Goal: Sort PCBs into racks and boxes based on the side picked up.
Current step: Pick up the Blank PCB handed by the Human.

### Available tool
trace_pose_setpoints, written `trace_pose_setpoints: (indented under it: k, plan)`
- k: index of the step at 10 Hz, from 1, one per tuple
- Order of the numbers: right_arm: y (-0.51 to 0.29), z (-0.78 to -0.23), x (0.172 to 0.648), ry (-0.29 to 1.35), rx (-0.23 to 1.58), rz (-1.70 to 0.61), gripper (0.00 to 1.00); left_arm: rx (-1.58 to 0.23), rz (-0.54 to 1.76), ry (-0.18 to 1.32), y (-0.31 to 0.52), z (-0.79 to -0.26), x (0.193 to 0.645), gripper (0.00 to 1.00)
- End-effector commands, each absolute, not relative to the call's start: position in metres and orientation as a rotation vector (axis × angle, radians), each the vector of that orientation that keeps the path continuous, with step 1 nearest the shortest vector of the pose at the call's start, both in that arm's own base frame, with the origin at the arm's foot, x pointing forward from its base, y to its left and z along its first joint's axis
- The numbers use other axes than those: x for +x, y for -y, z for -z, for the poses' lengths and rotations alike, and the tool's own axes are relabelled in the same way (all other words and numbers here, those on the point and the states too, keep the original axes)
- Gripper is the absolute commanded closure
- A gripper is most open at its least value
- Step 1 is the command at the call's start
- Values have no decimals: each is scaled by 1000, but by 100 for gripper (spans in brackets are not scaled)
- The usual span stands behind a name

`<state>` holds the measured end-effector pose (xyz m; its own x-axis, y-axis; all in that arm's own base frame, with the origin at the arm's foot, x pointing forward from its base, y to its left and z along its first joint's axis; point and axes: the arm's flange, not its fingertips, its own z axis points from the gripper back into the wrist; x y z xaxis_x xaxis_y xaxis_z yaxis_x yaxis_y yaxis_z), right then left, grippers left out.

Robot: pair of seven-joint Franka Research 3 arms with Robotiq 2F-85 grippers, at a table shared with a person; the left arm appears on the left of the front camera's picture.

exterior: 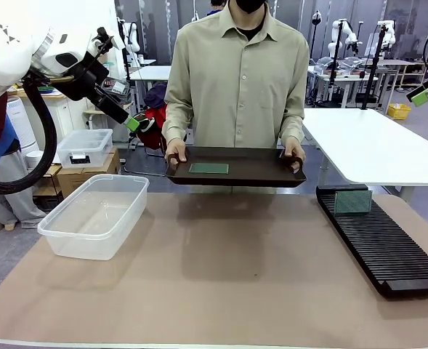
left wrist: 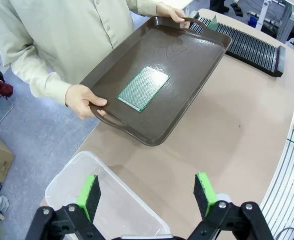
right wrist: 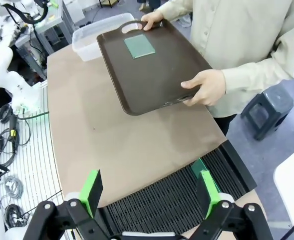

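flat green pcb [left wrist: 144, 88], finely dotted face, on brown tray [left wrist: 186, 65].

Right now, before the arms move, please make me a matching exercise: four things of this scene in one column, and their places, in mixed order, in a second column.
Things
1. brown tray
2. clear tub
3. black rack
4. PCB lying flat

Places
A. on the table, at the robot's right side
B. on the floor of the tray
C. in the person's hands, at the far edge of the table
D. on the table, at the robot's left side

Pairs: 1-C, 2-D, 3-A, 4-B
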<state>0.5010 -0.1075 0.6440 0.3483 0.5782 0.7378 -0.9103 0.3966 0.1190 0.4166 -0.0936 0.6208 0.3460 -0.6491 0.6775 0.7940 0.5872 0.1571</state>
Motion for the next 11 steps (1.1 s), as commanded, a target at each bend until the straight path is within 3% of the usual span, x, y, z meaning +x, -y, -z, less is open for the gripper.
trace_pose_setpoints:
  k: [1,11]
  plan:
    - [95,-641,491,705,512,-1012,0,-217,940,769,92,-619,416,0]
    - [105,-650,498,687,558,-1038,0,-217,940,769,92,-619,416,0]
